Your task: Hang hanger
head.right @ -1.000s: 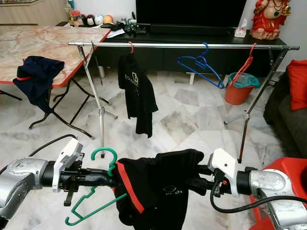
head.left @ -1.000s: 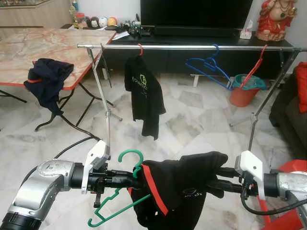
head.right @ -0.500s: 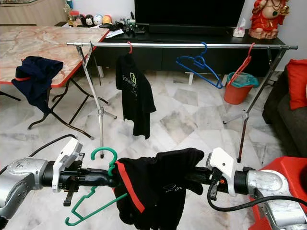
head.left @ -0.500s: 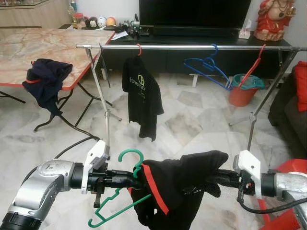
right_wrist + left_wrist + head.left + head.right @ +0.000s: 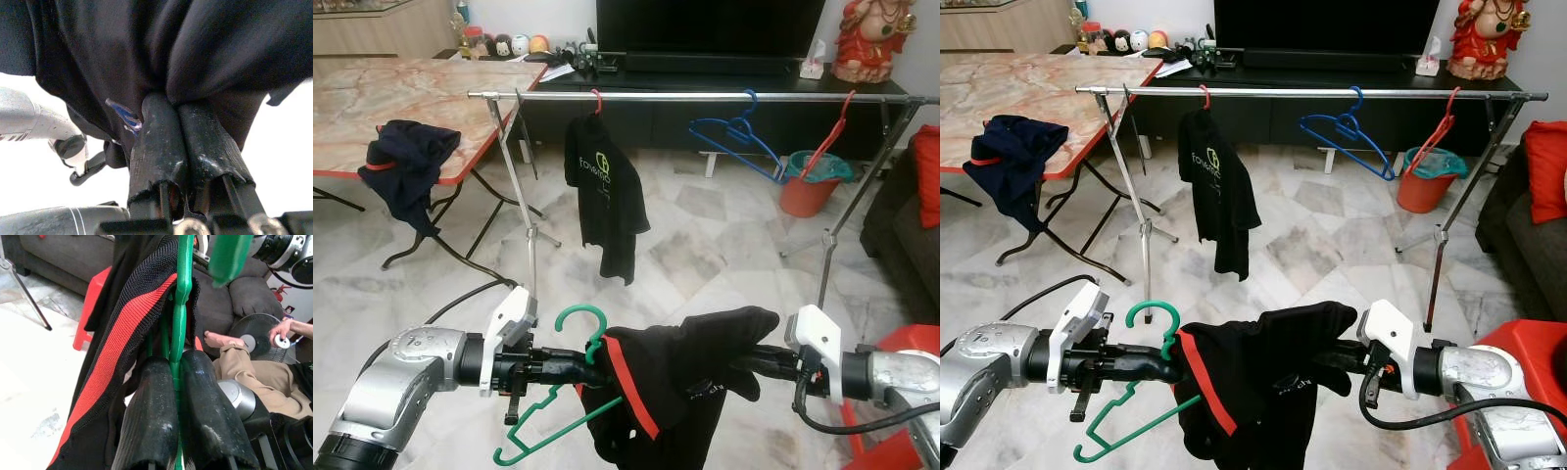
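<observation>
A green hanger (image 5: 574, 322) is clamped at its neck by my left gripper (image 5: 570, 366), shut on it low in front of me; the left wrist view shows the hanger stem (image 5: 182, 308) between the fingers. A black shirt with red trim (image 5: 677, 377) is draped over the hanger. My right gripper (image 5: 177, 105) is shut on a bunch of this shirt's cloth at its right side. Ahead stands a clothes rack whose steel rail (image 5: 705, 97) carries a black shirt on a red hanger (image 5: 607, 191), a bare blue hanger (image 5: 736, 135) and a bare red hanger (image 5: 829, 142).
A marble-top folding table (image 5: 401, 88) with a dark garment (image 5: 406, 166) over its edge stands at the left. An orange bucket (image 5: 813, 186) sits behind the rack, a sofa (image 5: 901, 215) and a red stool (image 5: 1518, 343) are at the right. A seated person's leg (image 5: 244, 377) is near the sofa.
My right gripper has drawn slightly toward the left one with the cloth still in it. The view has shifted a little. The left gripper keeps its hold on the hanger.
</observation>
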